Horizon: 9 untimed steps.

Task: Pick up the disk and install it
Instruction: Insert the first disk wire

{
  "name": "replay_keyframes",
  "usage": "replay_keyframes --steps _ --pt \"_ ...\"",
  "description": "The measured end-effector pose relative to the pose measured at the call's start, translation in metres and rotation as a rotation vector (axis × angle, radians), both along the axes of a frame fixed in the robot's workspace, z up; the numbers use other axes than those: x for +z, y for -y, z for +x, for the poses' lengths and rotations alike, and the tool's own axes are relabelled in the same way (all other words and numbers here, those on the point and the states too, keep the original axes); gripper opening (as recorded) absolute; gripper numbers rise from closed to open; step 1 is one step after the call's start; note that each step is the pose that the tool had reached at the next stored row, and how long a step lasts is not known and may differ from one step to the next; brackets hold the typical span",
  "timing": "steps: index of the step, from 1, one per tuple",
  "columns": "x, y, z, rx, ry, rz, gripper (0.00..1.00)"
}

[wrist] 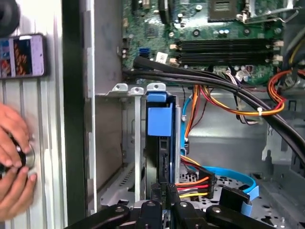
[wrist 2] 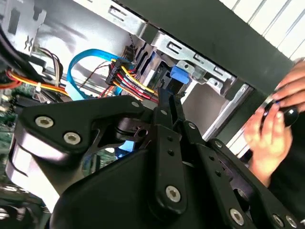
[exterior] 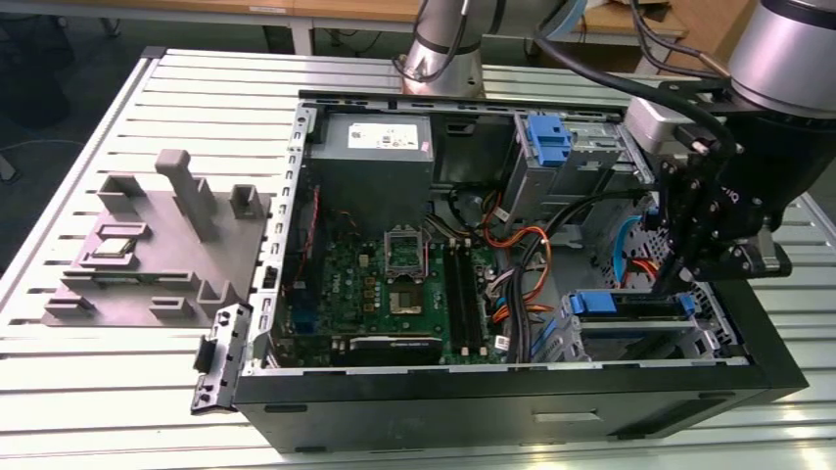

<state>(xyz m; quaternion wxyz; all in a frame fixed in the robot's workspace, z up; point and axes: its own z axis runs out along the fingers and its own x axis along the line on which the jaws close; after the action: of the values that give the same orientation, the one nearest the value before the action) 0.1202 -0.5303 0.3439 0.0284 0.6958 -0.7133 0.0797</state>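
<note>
The disk (wrist: pixel 162 152) stands on edge in the drive bay at the case's front corner, its blue carrier bracket (wrist: pixel 159 119) facing the motherboard. In the exterior view the bracket (exterior: pixel 612 304) shows at the exterior view's lower right, inside the open computer case (exterior: pixel 523 377). My gripper (wrist: pixel 163 188) is directly over the disk's near end with its tips close together against it. In the second wrist view the gripper (wrist 2: pixel 167 98) narrows to a point just short of the blue bracket (wrist 2: pixel 178 76). The gripper (exterior: pixel 673 284) hangs over the bay in the exterior view.
Orange, yellow and blue cables (wrist: pixel 200 183) crowd the bay beside the disk. A second blue caddy (exterior: pixel 549 137) sits near the power supply (exterior: pixel 376 137). A person's hand (wrist: pixel 14 157) rests outside the case wall, near a phone (wrist: pixel 24 55). A grey fixture (exterior: pixel 157 245) lies to the exterior view's left.
</note>
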Motion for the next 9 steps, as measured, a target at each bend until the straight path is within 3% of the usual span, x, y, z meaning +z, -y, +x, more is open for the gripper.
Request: replay_keyframes --steps 2,6,9 --pt "-0.0004 0.0000 -0.0001 -0.026 0.0000 -0.0001 0.16" --pt "-0.0006 0.0000 0.0000 -0.027 0.0000 0.0022 0.16" --pt "-0.0012 0.0011 0.0000 -0.027 0.0004 0.0258 0.16"
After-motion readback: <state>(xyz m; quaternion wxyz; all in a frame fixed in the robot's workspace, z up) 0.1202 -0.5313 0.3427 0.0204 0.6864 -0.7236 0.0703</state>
